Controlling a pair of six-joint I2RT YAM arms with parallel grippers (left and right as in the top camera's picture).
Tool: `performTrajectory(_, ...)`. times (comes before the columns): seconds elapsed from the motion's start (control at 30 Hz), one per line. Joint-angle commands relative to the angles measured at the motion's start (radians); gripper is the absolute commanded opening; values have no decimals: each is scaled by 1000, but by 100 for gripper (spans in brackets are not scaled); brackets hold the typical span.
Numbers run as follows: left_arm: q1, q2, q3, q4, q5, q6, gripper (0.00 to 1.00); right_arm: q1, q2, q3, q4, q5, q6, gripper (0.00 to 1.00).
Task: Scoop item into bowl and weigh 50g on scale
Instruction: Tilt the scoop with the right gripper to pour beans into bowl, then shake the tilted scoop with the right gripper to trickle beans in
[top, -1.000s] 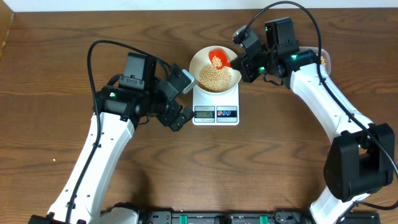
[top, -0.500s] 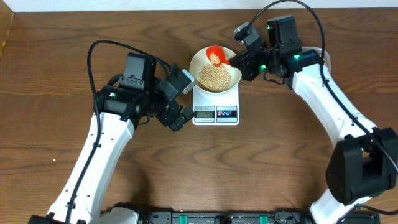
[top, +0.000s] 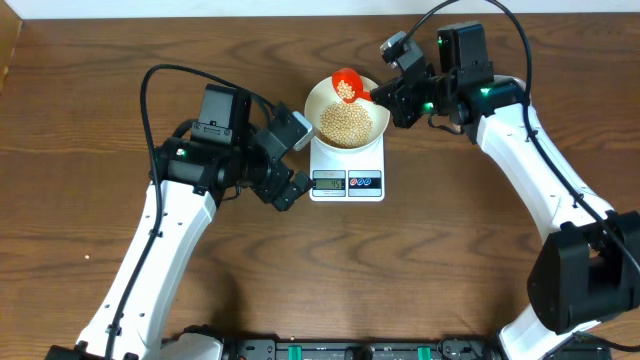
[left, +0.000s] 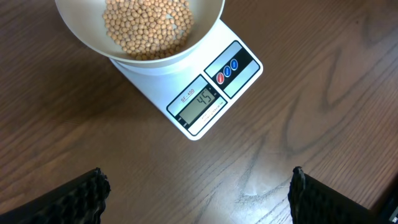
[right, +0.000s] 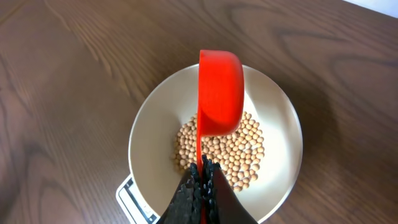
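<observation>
45 is shown on the scale (left: 205, 87) under the bowl (right: 155, 124) of beans (right: 230, 149), so the bean-loaded red scoop (right: 221, 93) is held pinched by its handle in the right hand (right: 200, 180) over the bowl's rim, likely for trickling in; the left hand (top: 292, 160) is parked spread, empty, alongside.

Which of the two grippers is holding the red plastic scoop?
The right gripper, shut on the red plastic scoop over the round white bowl; the left gripper is open and empty.
</observation>
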Motion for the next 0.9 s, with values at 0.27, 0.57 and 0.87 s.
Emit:
performTrajectory(0.27, -2, -9, 20, -3, -2, -9, 95, -2, -25, 9, 3, 69, -87, 1)
performTrajectory(0.57, -2, -9, 20, -3, -2, -9, 94, -1, -25, 9, 1, 69, -102, 1)
performTrajectory(0.87, -2, -9, 20, -3, -2, -8, 94, -2, -25, 9, 2, 68, -104, 1)
